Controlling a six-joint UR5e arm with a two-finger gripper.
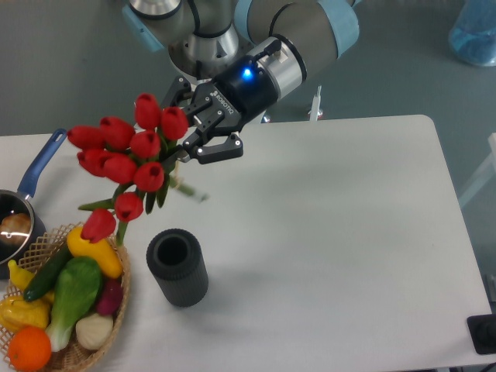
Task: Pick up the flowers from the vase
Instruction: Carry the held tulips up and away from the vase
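The flowers (pixel 124 159), a bunch of red tulip buds with green stems and leaves, hang in the air above the left part of the table, tilted, with the stem end (pixel 194 194) pointing down to the right, clear of the vase. My gripper (pixel 186 147) is shut on the stems just right of the buds. The vase (pixel 177 266), a dark grey ribbed cylinder, stands upright on the table below with its round mouth empty.
A wicker basket (pixel 116 298) of produce sits at the front left, right beside the vase. A blue-handled saucepan (pixel 31 182) lies at the left edge. A blue object (pixel 473 35) is at the far right behind the table.
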